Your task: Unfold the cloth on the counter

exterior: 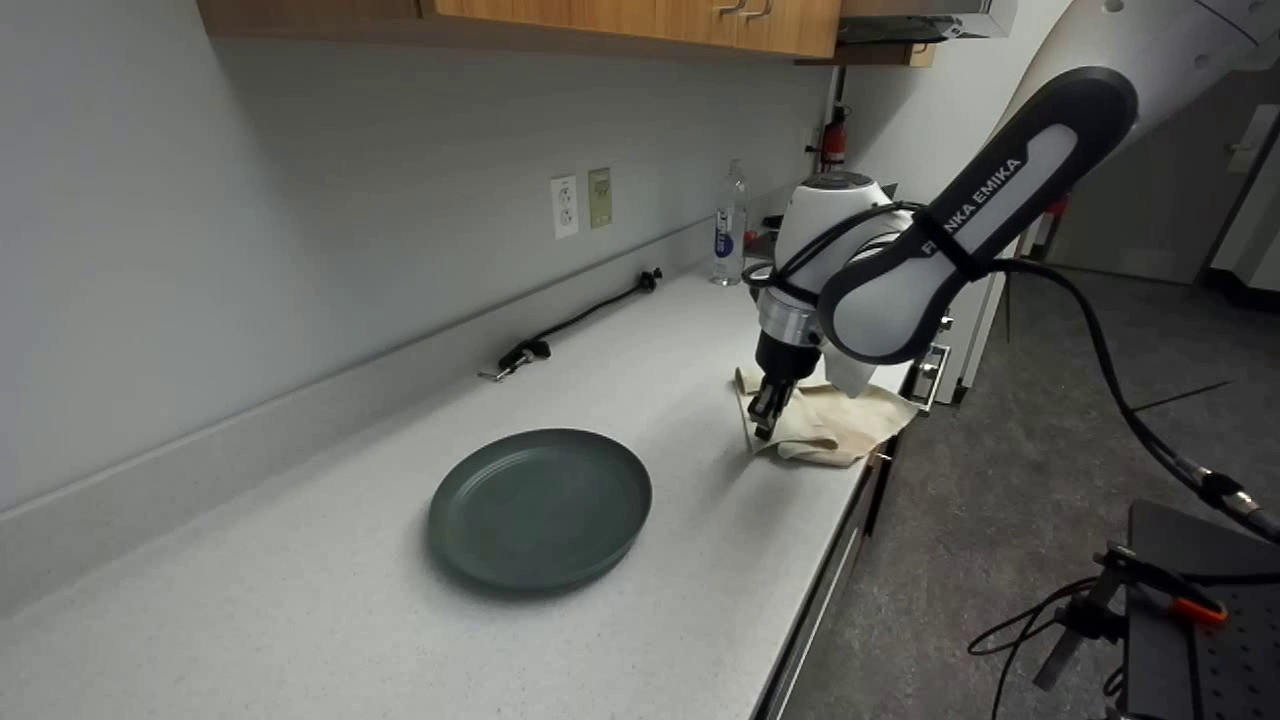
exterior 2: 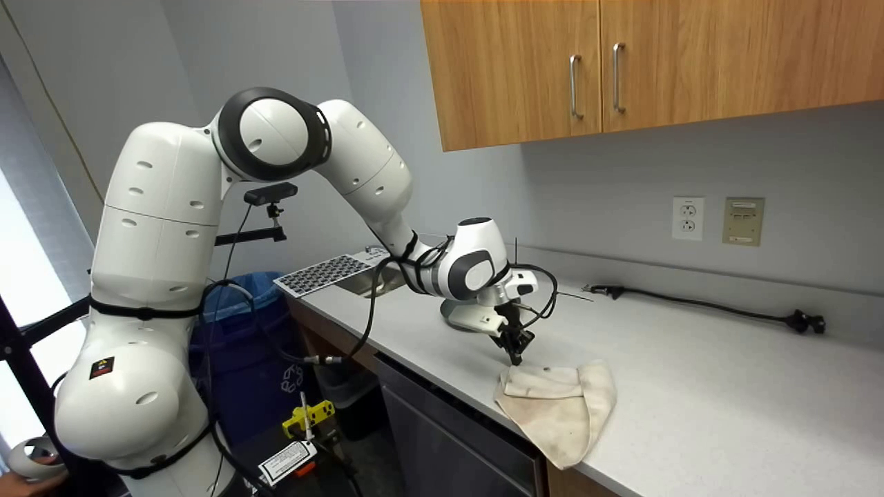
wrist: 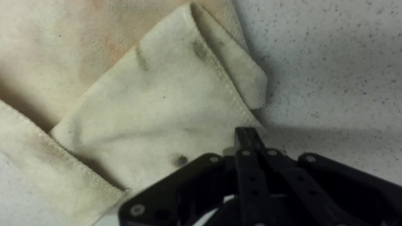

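Pincer foremost, cream cloth lies creased, spotted, partly folded.

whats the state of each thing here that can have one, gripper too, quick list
Beige cloth: wrinkled, partly folded over itself, lying on the counter
Gripper: shut, tips close to the cloth's edge; cannot tell if it pinches any
Dark green plate: right side up, flat on the counter
Water bottle: upright; fill level cannot be told
Black cord: lying stretched out
Wooden cabinet doors: shut
Recycling bin: lined with a blue bag
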You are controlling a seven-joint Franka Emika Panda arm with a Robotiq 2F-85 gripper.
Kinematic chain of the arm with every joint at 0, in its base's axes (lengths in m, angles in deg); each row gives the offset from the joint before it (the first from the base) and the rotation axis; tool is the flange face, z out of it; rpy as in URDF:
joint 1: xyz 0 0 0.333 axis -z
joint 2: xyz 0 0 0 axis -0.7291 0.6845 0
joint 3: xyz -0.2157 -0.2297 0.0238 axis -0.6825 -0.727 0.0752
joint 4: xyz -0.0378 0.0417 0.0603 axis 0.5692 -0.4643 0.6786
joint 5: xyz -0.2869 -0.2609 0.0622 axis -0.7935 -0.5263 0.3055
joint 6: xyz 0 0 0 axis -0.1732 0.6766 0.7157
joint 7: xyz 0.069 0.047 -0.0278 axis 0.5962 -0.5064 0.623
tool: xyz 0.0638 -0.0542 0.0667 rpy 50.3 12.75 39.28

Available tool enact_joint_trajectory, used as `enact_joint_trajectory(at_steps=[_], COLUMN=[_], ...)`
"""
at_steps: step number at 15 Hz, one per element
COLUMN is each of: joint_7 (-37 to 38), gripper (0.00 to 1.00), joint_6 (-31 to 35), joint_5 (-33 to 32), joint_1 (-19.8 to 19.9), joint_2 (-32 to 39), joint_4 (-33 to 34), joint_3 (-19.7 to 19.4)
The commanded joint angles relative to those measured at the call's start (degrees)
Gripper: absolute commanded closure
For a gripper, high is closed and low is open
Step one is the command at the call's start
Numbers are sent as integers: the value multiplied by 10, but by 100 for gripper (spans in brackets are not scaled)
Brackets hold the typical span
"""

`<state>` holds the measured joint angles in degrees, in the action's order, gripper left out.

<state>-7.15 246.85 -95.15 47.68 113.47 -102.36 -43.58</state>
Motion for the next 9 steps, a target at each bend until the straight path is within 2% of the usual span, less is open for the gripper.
enact_joint_trajectory(at_steps=[1, 9], joint_7=[-28, -26], gripper=[100, 100], joint_6=[-19, -23], joint_5=[18, 26], joint_1=[4, 6], joint_2=[18, 32], joint_4=[23, 28], joint_3=[7, 13])
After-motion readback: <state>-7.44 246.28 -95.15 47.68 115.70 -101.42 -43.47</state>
